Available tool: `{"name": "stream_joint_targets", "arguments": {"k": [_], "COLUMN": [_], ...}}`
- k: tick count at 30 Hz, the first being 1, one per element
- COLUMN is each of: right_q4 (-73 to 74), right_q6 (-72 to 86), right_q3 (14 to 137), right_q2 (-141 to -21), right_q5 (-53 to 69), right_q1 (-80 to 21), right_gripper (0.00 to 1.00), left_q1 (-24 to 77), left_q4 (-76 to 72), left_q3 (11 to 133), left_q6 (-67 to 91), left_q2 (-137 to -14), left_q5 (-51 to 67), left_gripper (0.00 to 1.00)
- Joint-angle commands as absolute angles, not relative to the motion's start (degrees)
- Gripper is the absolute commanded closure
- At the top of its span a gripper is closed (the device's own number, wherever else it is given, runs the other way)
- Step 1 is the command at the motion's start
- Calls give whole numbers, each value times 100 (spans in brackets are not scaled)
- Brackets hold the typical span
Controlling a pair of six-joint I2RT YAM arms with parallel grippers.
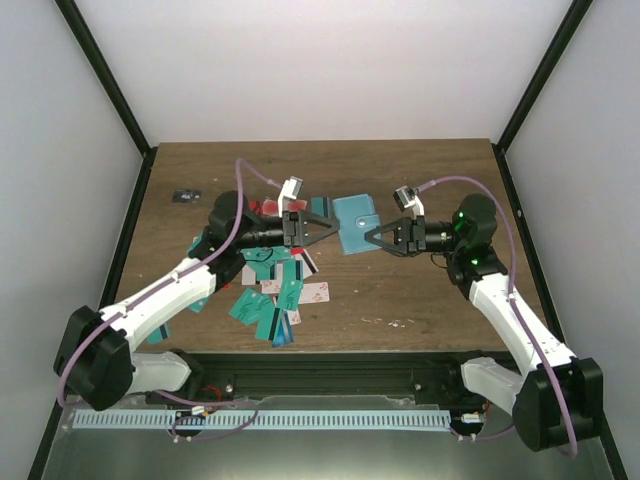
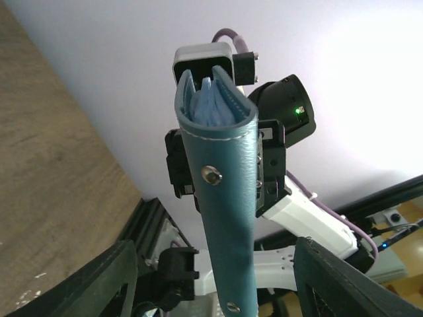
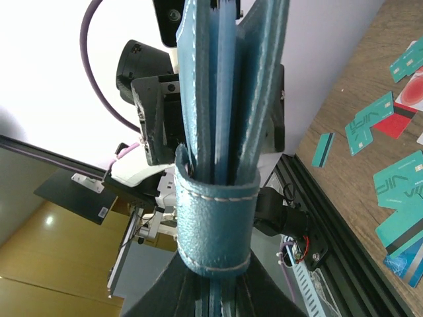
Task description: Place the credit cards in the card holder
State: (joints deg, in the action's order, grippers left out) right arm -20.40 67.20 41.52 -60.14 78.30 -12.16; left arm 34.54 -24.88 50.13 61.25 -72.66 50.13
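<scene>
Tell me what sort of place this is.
Probably a robot lab test booth: plain white wall panels in a black frame enclose a wooden table, with the left arm and right arm bolted at its near edge.

centre: card holder [image 1: 357, 222] held up flat between left fingers [image 2: 99, 281], spread either side of it, and right fingers [image 3: 149, 307] clamped on its end; no way through there | left-front: credit cards [image 1: 272, 295] litter bench [image 1: 420, 300] under left arm [image 1: 170, 290] | far-left rear: small black item [image 1: 185, 196] | rear strip, right-front: bare wood, passable
</scene>
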Motion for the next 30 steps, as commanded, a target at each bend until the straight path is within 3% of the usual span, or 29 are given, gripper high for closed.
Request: {"name": "stream_joint_targets", "arguments": {"k": [1, 7, 14, 16, 20, 22, 27, 30], "right_q4": [-2633, -2975, -2904, -2134, 911, 1940, 3449, 3891], "right_q6": [7038, 7260, 7158, 6615, 4514, 3630, 2387, 2064], "right_q3": [4452, 4454, 4424, 4538, 5127, 5419, 5768, 5885], "right_q2": [-5930, -5933, -5959, -5937, -5963, -6005, -5966, -6049], "right_q5": [8018, 8107, 8073, 7985, 7282, 6885, 5774, 5099], "right_q1": [-1322, -1413, -1462, -1464, -1445, -1431, -1425, -1431], "right_gripper": [99, 99, 97, 85, 38, 20, 1, 0], "left_q1": [3603, 3738, 3844, 3837, 3825, 3815, 3814, 3822], "left_q4": [-3256, -3867, -4095, -3979, -3373, -2642, -641, -20], "left_q3": [5059, 5077, 5187, 5185, 5208, 5325, 5912, 6200], "left_q6": [6359, 6657, 6759, 6716, 6384, 5986, 4877, 4550], "left_q2": [-7460, -7708, -7863, -7812, -7655, -7542, -7478, -7620], "left_q5": [5138, 5140, 5071, 5010, 4857, 4658, 4007, 3869], "left_gripper": [37, 53, 91, 96, 96, 96, 96, 96]}}
